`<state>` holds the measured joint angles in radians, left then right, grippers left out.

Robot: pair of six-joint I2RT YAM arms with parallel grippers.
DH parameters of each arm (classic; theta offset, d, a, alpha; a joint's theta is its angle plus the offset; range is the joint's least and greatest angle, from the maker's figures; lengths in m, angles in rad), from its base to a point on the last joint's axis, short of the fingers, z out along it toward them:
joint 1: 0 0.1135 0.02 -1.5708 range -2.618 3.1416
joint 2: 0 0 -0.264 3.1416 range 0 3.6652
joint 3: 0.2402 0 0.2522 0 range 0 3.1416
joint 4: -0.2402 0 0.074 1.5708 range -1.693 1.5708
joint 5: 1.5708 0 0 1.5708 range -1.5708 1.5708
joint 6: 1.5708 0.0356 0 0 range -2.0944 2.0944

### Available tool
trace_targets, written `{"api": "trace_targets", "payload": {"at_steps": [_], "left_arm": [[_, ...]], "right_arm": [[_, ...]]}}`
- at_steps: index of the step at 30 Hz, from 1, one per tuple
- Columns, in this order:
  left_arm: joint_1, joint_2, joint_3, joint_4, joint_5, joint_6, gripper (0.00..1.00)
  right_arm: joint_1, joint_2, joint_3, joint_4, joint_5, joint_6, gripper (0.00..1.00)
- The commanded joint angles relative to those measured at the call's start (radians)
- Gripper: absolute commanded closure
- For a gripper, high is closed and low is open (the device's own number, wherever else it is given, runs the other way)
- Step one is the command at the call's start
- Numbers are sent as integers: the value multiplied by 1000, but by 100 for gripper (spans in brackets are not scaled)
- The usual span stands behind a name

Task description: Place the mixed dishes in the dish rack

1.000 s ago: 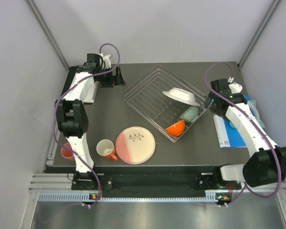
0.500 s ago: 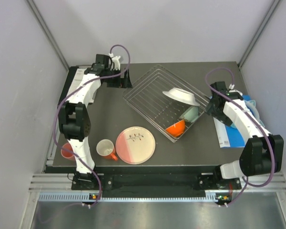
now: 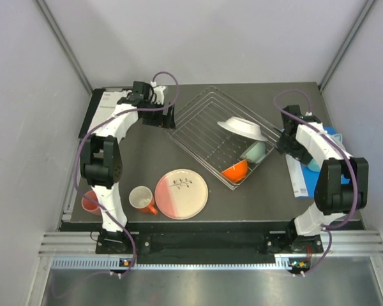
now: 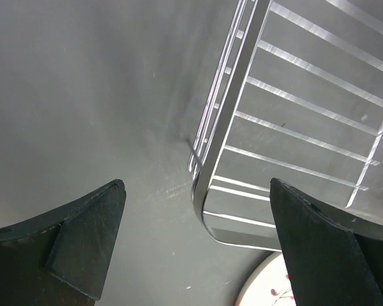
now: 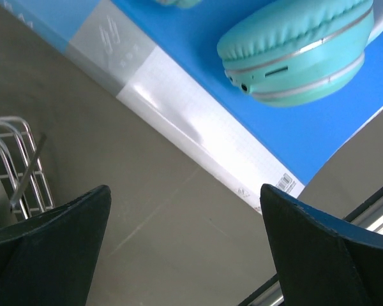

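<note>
The wire dish rack (image 3: 204,124) lies at an angle in the middle of the table. It holds a white bowl (image 3: 242,127), a mint green bowl (image 3: 256,152) and an orange bowl (image 3: 235,171). The pink-and-cream plate (image 3: 181,193), the orange white-lined mug (image 3: 141,199) and the salmon pink cup (image 3: 89,202) stand on the table at the near left. My left gripper (image 3: 168,118) is open and empty at the rack's left corner (image 4: 207,191). The plate's edge (image 4: 268,292) shows below it. My right gripper (image 3: 282,145) is open and empty beside the rack's right end (image 5: 19,159).
Teal headphones (image 5: 300,44) lie on a blue-and-white box (image 5: 198,95) at the right table edge, also seen from above (image 3: 306,175). A flat black-and-white object (image 3: 101,102) sits at the back left corner. Grey walls close in the left, back and right sides.
My left gripper has come down a little by the rack's left corner. My right arm has folded in, its gripper staying by the rack's right end.
</note>
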<state>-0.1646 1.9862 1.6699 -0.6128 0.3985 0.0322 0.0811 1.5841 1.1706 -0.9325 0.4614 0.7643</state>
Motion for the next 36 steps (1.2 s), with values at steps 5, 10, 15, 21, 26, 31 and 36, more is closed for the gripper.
{"api": "trace_targets", "payload": {"at_steps": [5,10,15,21,26,31,36], "left_arm": [[-1,-35,-108,30,-23,89,1],[-4,-69,-163,30,-20,107,1],[-12,-131,-228,7,-7,126,1],[-23,-199,-269,-54,14,135,1],[-33,-263,-309,-76,40,115,1],[-46,-282,-320,-90,65,84,1],[-67,-290,-317,-73,82,55,1]], "right_arm": [[-24,117,119,90,-35,-13,0],[-24,178,176,106,-79,-16,0],[-23,252,256,110,-116,-26,0],[-20,312,354,115,-142,-46,0],[-6,372,469,113,-190,-74,0],[19,458,606,86,-225,-82,0],[40,533,750,63,-256,-92,0]]}}
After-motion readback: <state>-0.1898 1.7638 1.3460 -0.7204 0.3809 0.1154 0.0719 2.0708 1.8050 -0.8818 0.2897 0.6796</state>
